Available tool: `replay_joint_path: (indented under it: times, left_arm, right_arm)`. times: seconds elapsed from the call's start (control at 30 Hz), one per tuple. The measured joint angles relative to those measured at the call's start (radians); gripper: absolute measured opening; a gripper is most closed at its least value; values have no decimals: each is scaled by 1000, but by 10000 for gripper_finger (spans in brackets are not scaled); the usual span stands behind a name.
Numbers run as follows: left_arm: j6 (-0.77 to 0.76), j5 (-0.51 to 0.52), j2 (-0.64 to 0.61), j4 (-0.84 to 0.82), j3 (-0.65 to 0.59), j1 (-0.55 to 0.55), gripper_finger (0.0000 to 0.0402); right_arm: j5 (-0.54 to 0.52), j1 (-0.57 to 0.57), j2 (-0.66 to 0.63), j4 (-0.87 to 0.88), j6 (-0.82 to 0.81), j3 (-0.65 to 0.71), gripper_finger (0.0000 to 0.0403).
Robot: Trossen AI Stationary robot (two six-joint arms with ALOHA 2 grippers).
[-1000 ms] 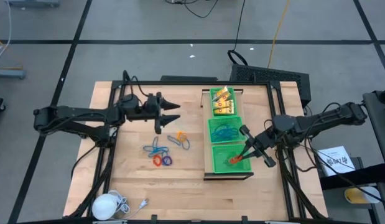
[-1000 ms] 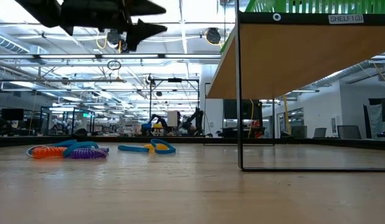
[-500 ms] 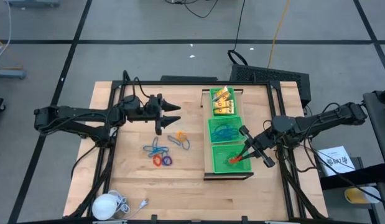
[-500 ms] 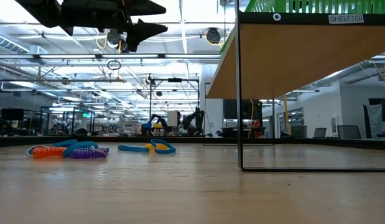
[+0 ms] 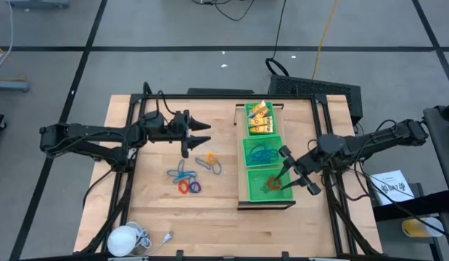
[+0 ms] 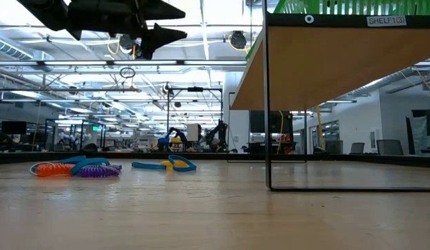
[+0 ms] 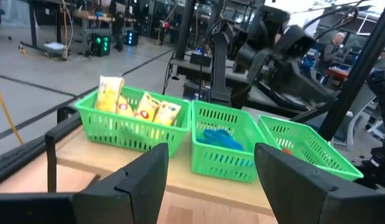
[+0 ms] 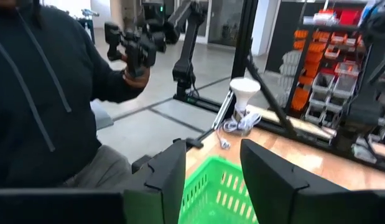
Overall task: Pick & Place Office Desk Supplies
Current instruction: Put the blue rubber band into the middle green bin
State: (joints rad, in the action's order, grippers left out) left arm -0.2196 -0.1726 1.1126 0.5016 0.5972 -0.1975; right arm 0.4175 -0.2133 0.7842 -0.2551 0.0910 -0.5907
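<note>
- Three green mesh trays [image 5: 262, 154] stand in a row on a raised shelf; all places below are given from this row.
- Far tray: yellow packets [image 5: 259, 118].
- Middle tray: blue clip-like pieces [image 5: 262, 153].
- Near tray: one red-orange ring [image 5: 270, 186] on its floor.
- Right gripper [image 5: 286, 176]: over the near tray, fingers parted above that ring, holding nothing.
- Left gripper [image 5: 200, 133]: raised above the table beside the row, fingers spread, empty.
- Loose rings [image 5: 189, 186] and blue clips [image 5: 208, 163]: on the tabletop beside the row, below the left gripper.
</note>
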Motion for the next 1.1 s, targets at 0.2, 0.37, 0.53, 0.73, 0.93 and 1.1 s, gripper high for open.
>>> replay_joint_path:
  times: [0.2, 0.37, 0.53, 0.73, 0.93, 1.1]
  left_arm:
    - [-3, 0, 0, -100, 0, 24, 248]
    - [-8, 1, 0, -236, 0, 63, 248]
    - [-34, 99, 34, -364, 1, 120, 248]
    - [-172, 144, 183, -369, 2, 159, 248]
    - [-293, 147, 336, -344, 1, 151, 248]
    - [-309, 147, 426, -263, 1, 142, 248]
  right_arm:
    - [-3, 14, -55, -18, 0, 0, 155]
    - [-5, 36, -99, -18, 1, 0, 152]
    - [-5, 58, -106, -17, 3, 0, 149]
    - [-5, 87, -98, -17, 3, 0, 150]
    - [-5, 108, -98, -17, 3, 0, 144]
    - [-5, 110, -98, -17, 3, 0, 145]
